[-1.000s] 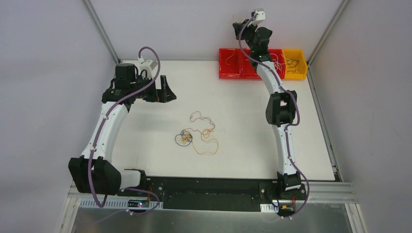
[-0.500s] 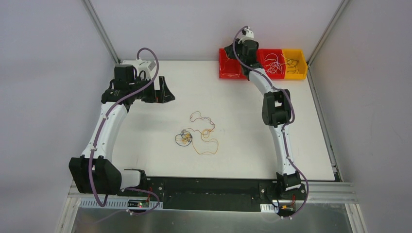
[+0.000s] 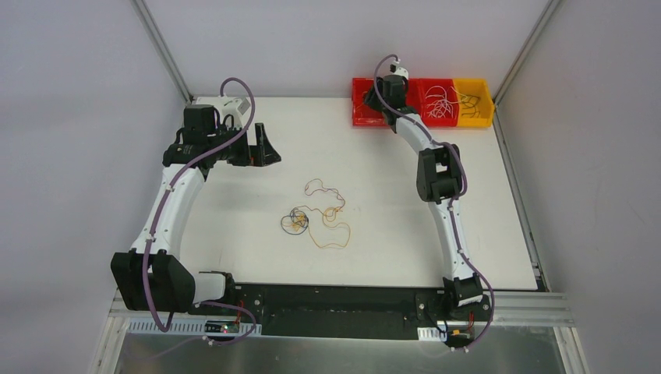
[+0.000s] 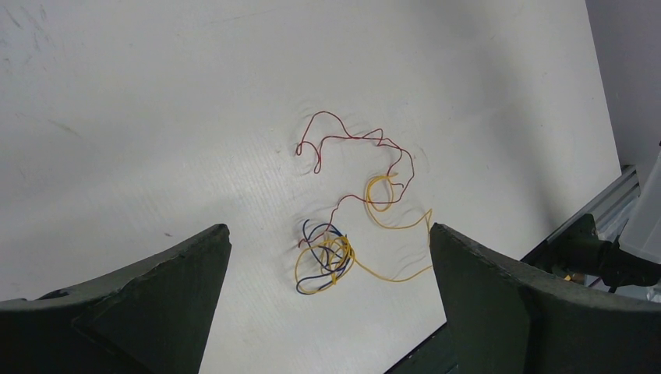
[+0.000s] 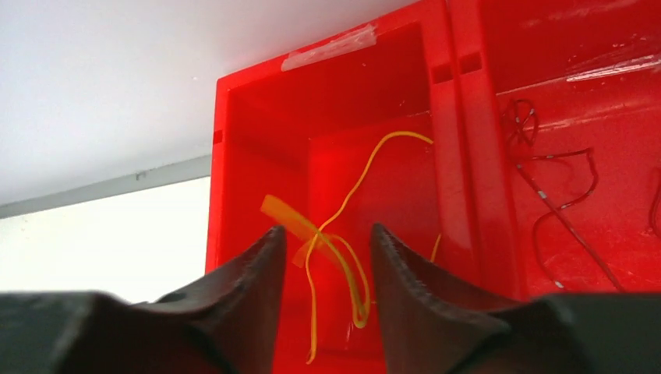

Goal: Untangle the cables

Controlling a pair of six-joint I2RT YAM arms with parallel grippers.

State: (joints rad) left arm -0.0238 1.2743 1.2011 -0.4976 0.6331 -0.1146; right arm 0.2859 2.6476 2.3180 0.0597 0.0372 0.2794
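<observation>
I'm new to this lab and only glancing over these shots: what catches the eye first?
A small tangle of thin cables, red, yellow and dark blue, lies in the middle of the white table. Along the far edge sits a bright row of red bins and a yellow bin, and the right hand hangs open over the leftmost red one, where a yellow wire lies.
</observation>
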